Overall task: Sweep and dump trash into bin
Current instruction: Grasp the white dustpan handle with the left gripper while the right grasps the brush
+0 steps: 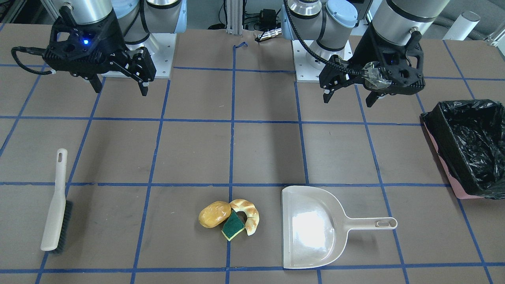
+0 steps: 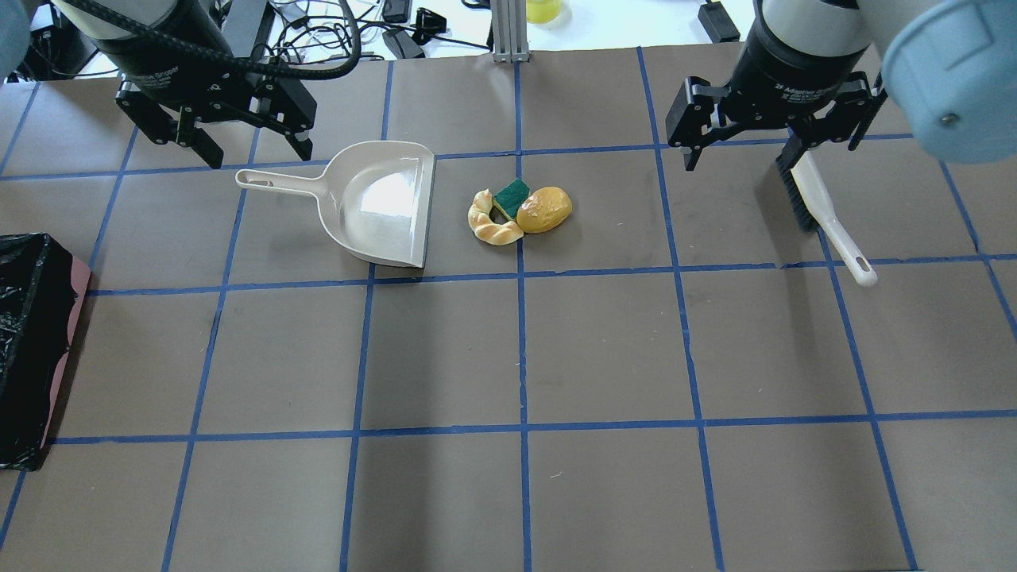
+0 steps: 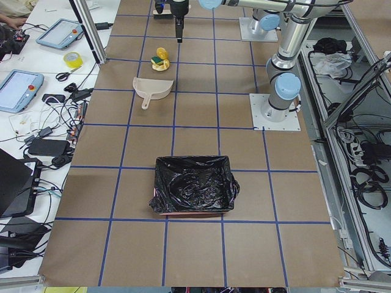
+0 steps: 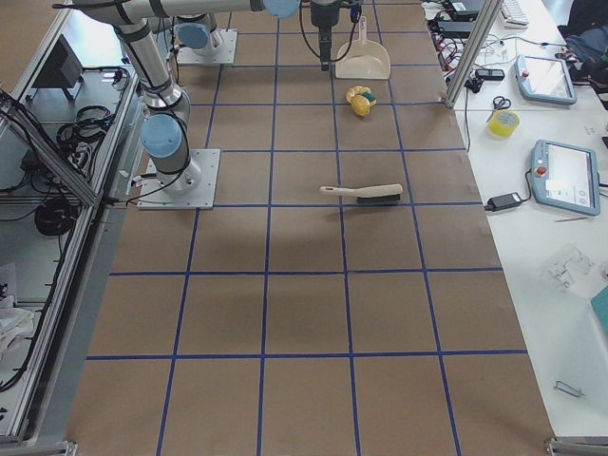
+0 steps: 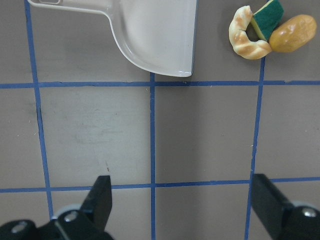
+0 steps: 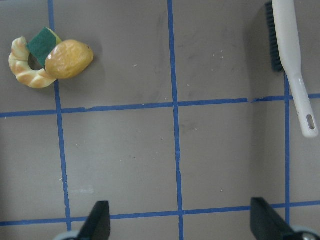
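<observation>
Hanging wide open, left tool [image 1: 348, 100] and right tool [image 1: 120, 90] grip nothing.

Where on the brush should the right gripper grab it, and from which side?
Take the brush on its slim handle, between hanging hole and bristles, with the right gripper descending from above, jaws across it. It lies flat, handle toward the robot.
</observation>
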Robot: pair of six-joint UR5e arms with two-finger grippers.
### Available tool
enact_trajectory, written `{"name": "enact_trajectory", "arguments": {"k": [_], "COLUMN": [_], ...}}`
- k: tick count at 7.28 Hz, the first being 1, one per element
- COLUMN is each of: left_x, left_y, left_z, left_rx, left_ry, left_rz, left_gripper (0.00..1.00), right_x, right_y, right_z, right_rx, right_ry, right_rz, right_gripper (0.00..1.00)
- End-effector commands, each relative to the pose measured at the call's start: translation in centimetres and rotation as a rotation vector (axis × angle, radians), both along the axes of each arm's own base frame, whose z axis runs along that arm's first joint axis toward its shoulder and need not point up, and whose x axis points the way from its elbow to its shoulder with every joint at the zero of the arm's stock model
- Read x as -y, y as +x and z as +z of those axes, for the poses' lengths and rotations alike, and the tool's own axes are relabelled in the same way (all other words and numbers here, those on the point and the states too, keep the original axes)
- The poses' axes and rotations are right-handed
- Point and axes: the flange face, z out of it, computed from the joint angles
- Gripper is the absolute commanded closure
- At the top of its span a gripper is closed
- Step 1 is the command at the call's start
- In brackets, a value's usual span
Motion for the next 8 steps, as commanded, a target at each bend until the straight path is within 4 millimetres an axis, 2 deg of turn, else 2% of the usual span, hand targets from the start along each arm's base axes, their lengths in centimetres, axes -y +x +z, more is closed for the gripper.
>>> {"name": "enact_trajectory", "arguments": {"k": [1, 2, 3, 4, 5, 6, 7, 8], "left_x": [2.5, 3.8, 5.0, 7.4, 9.2, 10.1, 11.2, 12.7], "left_y": [5.1, 6.1, 6.5, 7.0, 7.4, 7.7, 8.7, 9.3], "left_z": [-3.1, -4.8, -7.3, -9.8, -11.9, -14.1, -16.5, -17.7], "left_rx": [-0.009, -0.019, -0.023, -0.002, -0.004, -0.022, 0.03, 0.103], "left_ry": [0.036, 0.019, 0.013, -0.048, -0.061, -0.04, 0.012, -0.013], "left_rz": [-0.162, -0.453, -0.604, -0.795, -0.985, -1.078, -1.259, -1.43], "left_gripper": [0.0, 0.0, 0.0, 0.0, 0.0, 0.0, 0.0, 0.0], "right_x": [-0.8, -0.1, 1.6, 3.2, 4.6, 5.9, 7.6, 8.8], "right_y": [-0.4, -0.8, -3.0, -5.9, -9.3, -13.3, -17.1, -20.9], "right_z": [-2.3, -3.5, -6.9, -9.4, -12.5, -15.4, -17.8, -19.9], "right_rx": [-0.019, -0.022, -0.055, -0.052, -0.048, -0.04, -0.048, -0.064], "right_ry": [0.136, 0.159, 0.225, 0.215, 0.206, 0.193, 0.174, 0.179], "right_rz": [0.0, 0.061, 0.071, 0.121, 0.19, 0.228, 0.285, 0.291], "right_gripper": [0.0, 0.0, 0.01, 0.01, 0.0, 0.0, 0.0, 0.0]}}
